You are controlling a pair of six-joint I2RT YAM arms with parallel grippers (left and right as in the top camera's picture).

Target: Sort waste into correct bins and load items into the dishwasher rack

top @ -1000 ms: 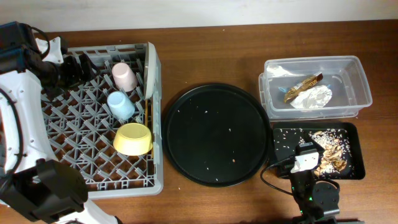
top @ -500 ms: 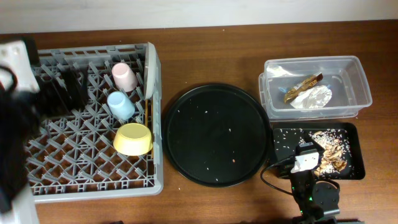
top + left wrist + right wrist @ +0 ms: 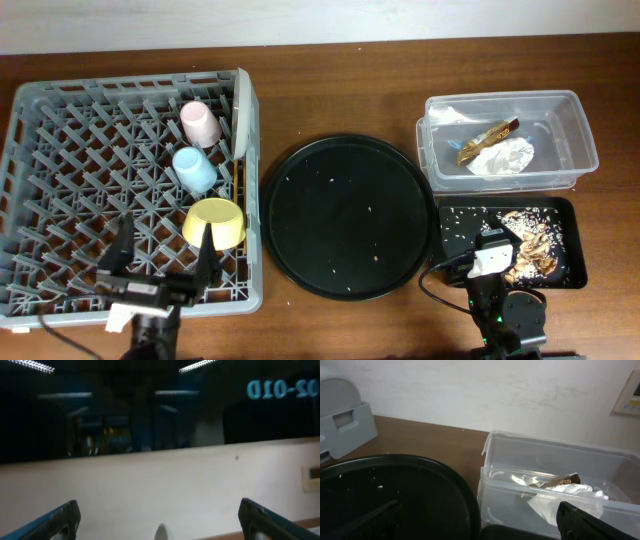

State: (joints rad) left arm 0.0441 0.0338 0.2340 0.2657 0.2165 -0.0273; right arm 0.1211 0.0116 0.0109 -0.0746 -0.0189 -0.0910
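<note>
Hovering lower left, left gripper (image 3: 163, 245) spread, empty; yellow bowl (image 3: 214, 222) just up-right of it inside dishwasher rack (image 3: 60, 130), left arm nearer; right gripper (image 3: 477, 510) spread, lower right, beside black tray (image 3: 572, 215) holding food scraps (image 3: 530, 240); napkin (image 3: 505, 155), wrapper (image 3: 485, 138) in clear tub (image 3: 575, 120) above; chopsticks along rack's right side.

The desk (image 3: 340, 90) is smooth brown wood with a slight shine, and the rack (image 3: 130, 82) at 9 o'clock is matt grey plastic. The tub (image 3: 585, 140) at 2 o'clock is clear glossy plastic; its napkin (image 3: 505, 157) is crumpled white paper, its wrapper (image 3: 488, 134) shiny foil.
</note>
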